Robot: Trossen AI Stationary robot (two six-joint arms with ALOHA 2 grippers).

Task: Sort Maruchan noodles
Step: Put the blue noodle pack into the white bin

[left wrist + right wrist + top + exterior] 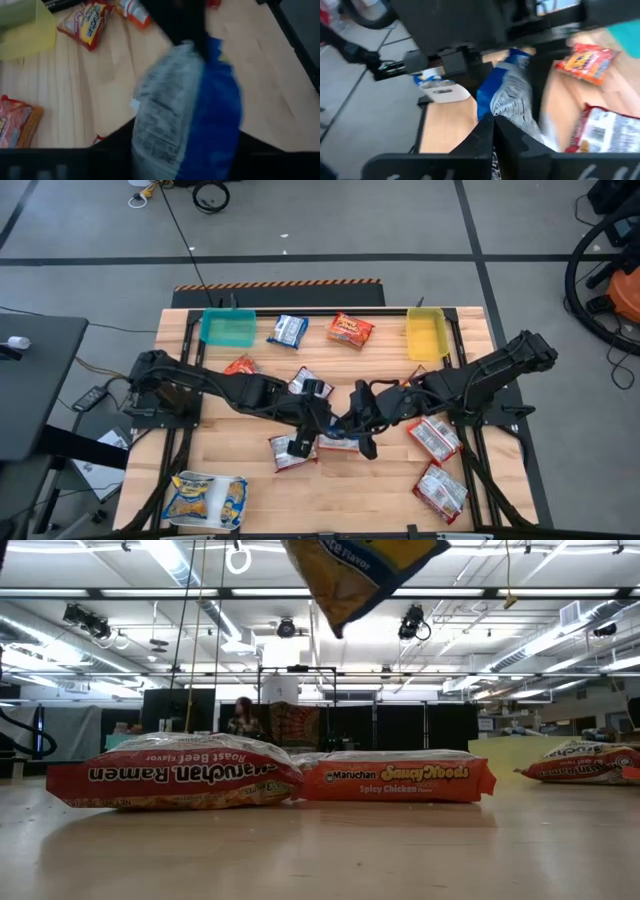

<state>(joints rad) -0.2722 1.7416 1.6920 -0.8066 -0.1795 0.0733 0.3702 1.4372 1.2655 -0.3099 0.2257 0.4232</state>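
The blue-and-yellow Maruchan packet hangs in the air over the middle of the table, between my two grippers. My right gripper is pinched shut on one end of it. My left gripper stands at the other end, but I cannot tell whether its jaws have hold or are loose. Risks noted: this is a handover, and if my right lets go before my left has firm purchase, the slick packet would likely drop onto the red Roast Beef packet and orange Spicy Chicken packet below. If both grippers clamp and pull apart, the wrapper could tear.
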